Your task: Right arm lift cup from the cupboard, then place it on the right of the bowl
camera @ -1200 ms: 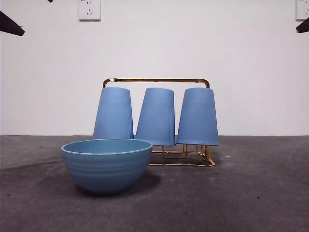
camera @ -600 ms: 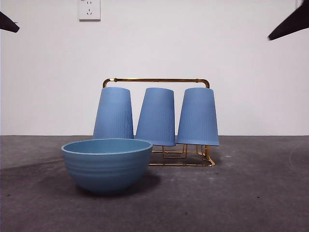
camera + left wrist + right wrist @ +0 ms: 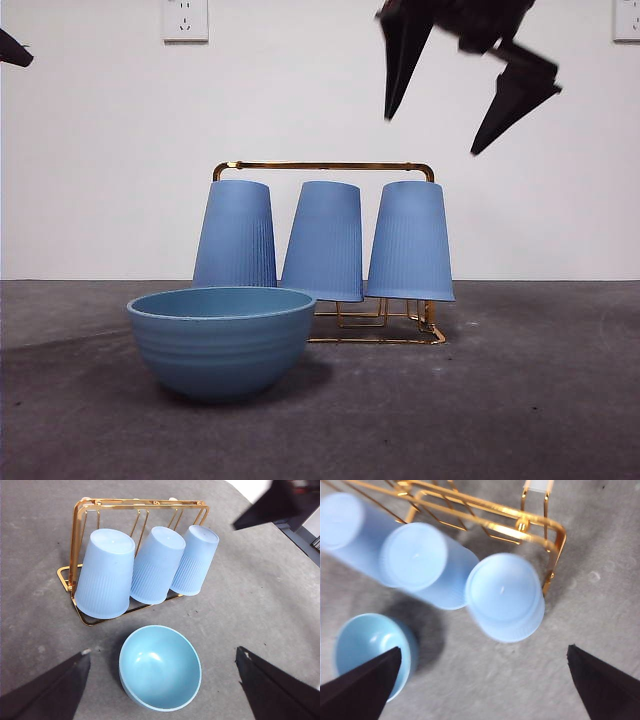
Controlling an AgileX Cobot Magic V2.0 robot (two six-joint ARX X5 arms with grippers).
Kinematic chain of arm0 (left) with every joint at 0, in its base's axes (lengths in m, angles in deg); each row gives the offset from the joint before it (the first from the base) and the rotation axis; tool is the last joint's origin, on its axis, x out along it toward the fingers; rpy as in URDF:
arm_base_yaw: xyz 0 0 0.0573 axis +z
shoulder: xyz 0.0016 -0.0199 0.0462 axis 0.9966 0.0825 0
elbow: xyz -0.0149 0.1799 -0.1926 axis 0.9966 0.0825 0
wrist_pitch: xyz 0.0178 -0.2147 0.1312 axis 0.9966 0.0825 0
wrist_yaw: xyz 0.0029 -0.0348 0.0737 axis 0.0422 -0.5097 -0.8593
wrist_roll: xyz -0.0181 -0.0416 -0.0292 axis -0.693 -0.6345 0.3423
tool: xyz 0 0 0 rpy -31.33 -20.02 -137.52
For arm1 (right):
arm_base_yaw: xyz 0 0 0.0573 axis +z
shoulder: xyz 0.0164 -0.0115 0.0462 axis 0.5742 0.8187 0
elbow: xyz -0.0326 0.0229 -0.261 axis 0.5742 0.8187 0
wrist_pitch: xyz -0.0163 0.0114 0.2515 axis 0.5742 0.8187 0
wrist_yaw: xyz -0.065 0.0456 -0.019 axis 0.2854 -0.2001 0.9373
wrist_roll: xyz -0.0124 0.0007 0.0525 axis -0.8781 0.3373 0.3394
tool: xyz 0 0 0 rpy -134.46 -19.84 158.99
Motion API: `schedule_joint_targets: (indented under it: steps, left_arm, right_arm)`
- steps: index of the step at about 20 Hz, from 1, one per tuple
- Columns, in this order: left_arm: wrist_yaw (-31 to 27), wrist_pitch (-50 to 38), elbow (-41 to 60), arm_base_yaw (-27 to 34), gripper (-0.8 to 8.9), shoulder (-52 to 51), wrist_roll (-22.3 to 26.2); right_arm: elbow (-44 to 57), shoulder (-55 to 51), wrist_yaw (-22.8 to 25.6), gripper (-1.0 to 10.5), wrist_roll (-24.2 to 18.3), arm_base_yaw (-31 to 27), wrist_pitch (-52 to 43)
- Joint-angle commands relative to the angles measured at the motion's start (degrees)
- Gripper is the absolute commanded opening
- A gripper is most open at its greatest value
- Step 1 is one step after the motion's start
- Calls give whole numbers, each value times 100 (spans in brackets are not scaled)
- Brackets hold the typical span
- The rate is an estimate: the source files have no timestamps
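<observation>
Three light blue ribbed cups hang upside down on the gold wire cupboard (image 3: pixel 325 166). The rightmost cup (image 3: pixel 410 242) also shows in the right wrist view (image 3: pixel 506 596) and in the left wrist view (image 3: pixel 195 559). The teal bowl (image 3: pixel 221 340) stands in front of the cupboard, to its left; it shows in the left wrist view (image 3: pixel 160 666) and the right wrist view (image 3: pixel 367 647). My right gripper (image 3: pixel 450 125) hangs open and empty above the rightmost cup, well clear of it. My left gripper (image 3: pixel 160 690) is open and empty, high above the bowl.
The dark grey table (image 3: pixel 540 400) runs to a white wall with two power sockets (image 3: pixel 185 20). Bare table lies to the right of the bowl and in front of the cupboard. A black tip of the left arm (image 3: pixel 14 48) shows at the top left corner.
My right gripper has come down and leftward from the top right corner to above the rightmost cup. The cups, cupboard and bowl have not moved.
</observation>
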Motion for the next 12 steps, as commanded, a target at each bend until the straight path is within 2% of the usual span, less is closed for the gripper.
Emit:
schedule_joint_targets:
  steps: [1,6,12]
  left_arm:
    - [33,-55,-101,-87,468,28,52]
    - [31,-59,-101,-199,468,33,72]
    - [28,-61,-101,-199,468,33,79]
  right_arm:
    - [-713,605,186,555,-155,48,330]
    - [-1843,1517,328,555,-258,79,841]
    - [-1947,2011,378,555,-256,170,968]
